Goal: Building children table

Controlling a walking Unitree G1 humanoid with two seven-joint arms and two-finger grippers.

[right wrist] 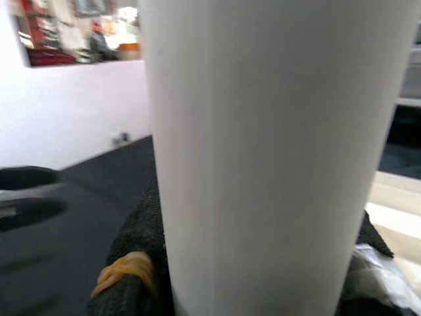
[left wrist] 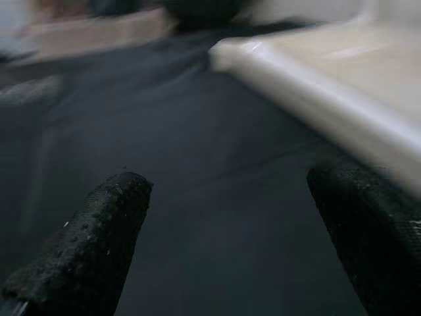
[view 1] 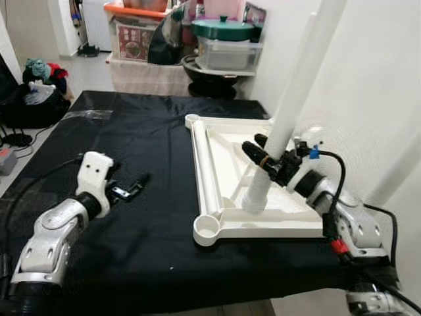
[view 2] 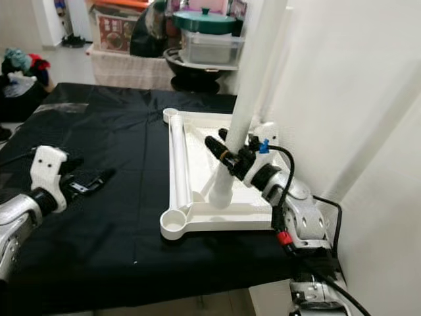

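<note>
While gripping — right gripper (view 1: 266, 157): fingers clamped round the white table leg (view 1: 289, 108), low on its shaft.
Leg: foot on the tabletop near the middle of its near edge, leaning.
Left gripper (view 1: 131, 185): spread wide, empty, over black cloth (view 1: 131, 131), left of the tabletop.
Risk: leaning leg could jam or slip out; nothing braces the tabletop, so it may slide.

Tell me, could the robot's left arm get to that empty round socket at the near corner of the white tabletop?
Probably yes. The left gripper is open and holds nothing, and only bare black cloth lies between it and the round socket. The right gripper is busy holding the white leg.
</note>
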